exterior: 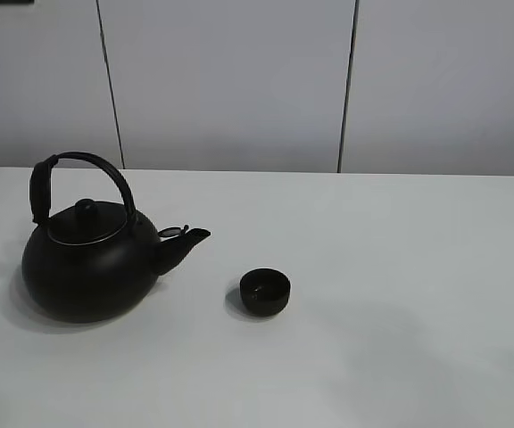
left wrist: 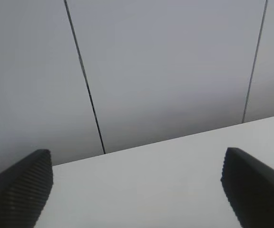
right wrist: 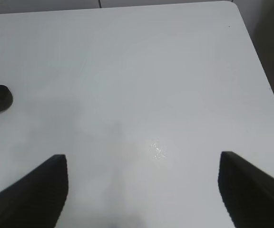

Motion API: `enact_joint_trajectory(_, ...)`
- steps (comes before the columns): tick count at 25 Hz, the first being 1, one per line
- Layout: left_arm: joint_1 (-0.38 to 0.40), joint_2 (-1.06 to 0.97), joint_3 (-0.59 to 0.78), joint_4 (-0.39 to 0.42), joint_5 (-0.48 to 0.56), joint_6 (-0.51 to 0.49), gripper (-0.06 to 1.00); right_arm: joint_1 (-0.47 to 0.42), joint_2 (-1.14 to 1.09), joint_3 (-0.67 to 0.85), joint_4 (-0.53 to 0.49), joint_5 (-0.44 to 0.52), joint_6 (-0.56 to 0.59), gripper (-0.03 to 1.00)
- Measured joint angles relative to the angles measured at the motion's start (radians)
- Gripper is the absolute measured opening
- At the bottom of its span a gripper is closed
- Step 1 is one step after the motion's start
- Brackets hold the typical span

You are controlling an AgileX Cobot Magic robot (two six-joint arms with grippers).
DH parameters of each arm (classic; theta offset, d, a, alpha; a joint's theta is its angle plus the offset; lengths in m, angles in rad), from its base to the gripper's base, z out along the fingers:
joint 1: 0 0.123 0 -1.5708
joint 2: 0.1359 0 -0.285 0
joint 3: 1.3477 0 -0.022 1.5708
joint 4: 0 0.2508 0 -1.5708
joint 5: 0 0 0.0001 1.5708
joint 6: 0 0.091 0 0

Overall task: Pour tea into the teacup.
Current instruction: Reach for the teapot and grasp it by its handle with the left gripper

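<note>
Starting at the left, my left gripper (left wrist: 137,190) hangs released, its fingers (left wrist: 20,190) spread wide with nothing between them. It faces the wall (left wrist: 175,71) beyond the table edge, so its camera shows neither kettle nor cup. The black kettle (exterior: 87,267) stands upright on the white table (exterior: 418,339). Its handle (exterior: 83,159) arches up, which I judge easy to take, and its spout (exterior: 186,241) is aimed toward the teacup (exterior: 265,292), near but apart. No tea shows, and the cup's dark inside would hide any. My right gripper (right wrist: 141,190) is likewise spread and empty, well apart from the cup. Only a bit of my left arm appears in the high view.
</note>
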Motion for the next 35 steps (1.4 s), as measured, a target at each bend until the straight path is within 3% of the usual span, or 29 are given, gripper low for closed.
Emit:
enact_joint_trajectory(2, -0.016, -0.006, 0.138, 0.001, -0.185, 0.0, 0.69, 0.0, 0.0, 0.0, 0.0, 0.0, 0.0, 0.59)
enact_joint_trajectory(4, -0.021, 0.003, 0.233, 0.025, -0.278, -0.011, 0.69, 0.0, 0.0, 0.0, 0.0, 0.0, 0.0, 0.59)
enact_joint_trajectory(12, -0.023, 0.196, 0.327, 0.118, -0.49, -0.121, 0.69, 0.0, 0.0, 0.0, 0.0, 0.0, 0.0, 0.59)
enact_joint_trajectory(26, -0.018, 0.526, 0.326, 0.126, -0.81, -0.125, 0.69, 0.0, 0.0, 0.0, 0.0, -0.001, 0.0, 0.59)
enact_joint_trajectory(35, 0.035, 0.607, 0.28, 0.133, -0.865, -0.133, 0.69, 0.0, 0.0, 0.0, 0.0, -0.002, 0.0, 0.59)
